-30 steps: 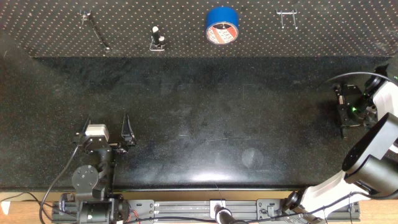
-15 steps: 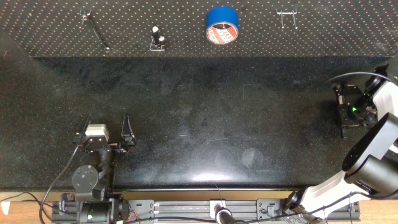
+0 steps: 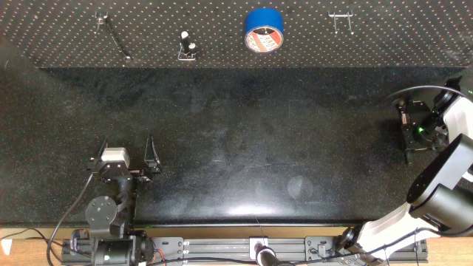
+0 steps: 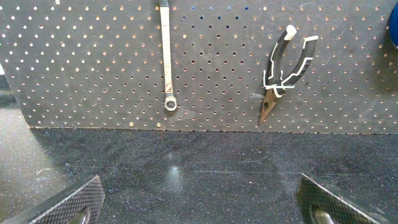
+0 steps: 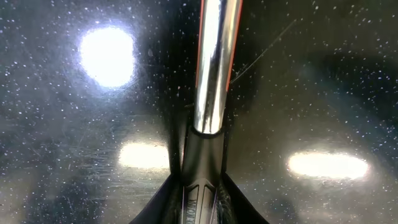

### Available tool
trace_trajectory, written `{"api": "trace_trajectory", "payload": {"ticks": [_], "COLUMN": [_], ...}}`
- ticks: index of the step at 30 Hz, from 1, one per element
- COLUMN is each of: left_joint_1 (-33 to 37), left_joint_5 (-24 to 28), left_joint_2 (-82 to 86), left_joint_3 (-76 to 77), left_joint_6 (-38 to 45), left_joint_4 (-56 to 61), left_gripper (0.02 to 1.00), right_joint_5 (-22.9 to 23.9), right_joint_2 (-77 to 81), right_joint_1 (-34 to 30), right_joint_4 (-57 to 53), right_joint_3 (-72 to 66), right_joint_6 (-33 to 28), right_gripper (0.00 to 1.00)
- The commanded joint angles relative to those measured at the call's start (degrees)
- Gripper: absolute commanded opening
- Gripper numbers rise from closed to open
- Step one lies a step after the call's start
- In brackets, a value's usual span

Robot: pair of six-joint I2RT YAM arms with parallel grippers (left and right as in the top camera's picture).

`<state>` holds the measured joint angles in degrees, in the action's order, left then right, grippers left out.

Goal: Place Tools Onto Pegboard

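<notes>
The black pegboard [image 3: 414, 37] runs along the far edge of the table. On it hang a wrench [image 3: 117, 38], black-and-white pliers [image 3: 188, 46] and a blue tape roll [image 3: 264, 31]. The left wrist view faces the wrench [image 4: 166, 56] and pliers [image 4: 283, 71]. My left gripper [image 3: 126, 151] is open and holds nothing, low over the mat at the near left. My right gripper [image 5: 202, 199] is at the table's far right, pointing down, shut on the black handle of a chrome-shafted tool [image 5: 211, 74] close to the mat.
An empty double hook [image 3: 340, 21] sticks out of the pegboard right of the tape. The black speckled mat [image 3: 251, 140] lies bare between the two arms. Cables loop around the right arm at the table's right edge.
</notes>
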<state>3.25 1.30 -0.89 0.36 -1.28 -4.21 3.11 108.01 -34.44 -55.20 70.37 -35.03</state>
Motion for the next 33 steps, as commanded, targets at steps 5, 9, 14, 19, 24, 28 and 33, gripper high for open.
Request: {"api": "trace_trajectory", "payload": {"ticks": [5, 9, 14, 19, 24, 28, 33], "left_joint_1": [0.1, 0.1, 0.1, 0.1, 0.1, 0.1, 0.1], "left_joint_5": [-0.6, -0.6, -0.6, -0.6, -0.6, -0.6, -0.6], "left_joint_2": [0.7, 0.7, 0.7, 0.7, 0.7, 0.7, 0.7], "left_joint_3": [0.0, 0.0, 0.0, 0.0, 0.0, 0.0, 0.0], "left_joint_6": [0.9, 0.9, 0.9, 0.9, 0.9, 0.9, 0.9], "left_joint_4": [-0.5, -0.5, -0.5, -0.5, -0.5, -0.5, -0.5], "left_gripper": [0.993, 0.993, 0.996, 0.996, 0.993, 0.996, 0.996], "right_joint_5": [-0.6, -0.6, -0.6, -0.6, -0.6, -0.6, -1.4], "right_joint_2": [1.4, 1.4, 1.4, 1.4, 1.4, 1.4, 1.3], "right_joint_1": [0.1, 0.1, 0.1, 0.1, 0.1, 0.1, 0.2], "right_joint_4": [-0.4, -0.4, -0.4, -0.8, -1.0, -1.0, -1.0], "right_joint_3": [0.5, 0.5, 0.5, 0.5, 0.5, 0.5, 0.5], "right_joint_6": [-0.2, -0.2, -0.2, -0.2, -0.2, -0.2, 0.2], "right_gripper": [0.202, 0.202, 0.202, 0.145, 0.080, 0.080, 0.077]}}
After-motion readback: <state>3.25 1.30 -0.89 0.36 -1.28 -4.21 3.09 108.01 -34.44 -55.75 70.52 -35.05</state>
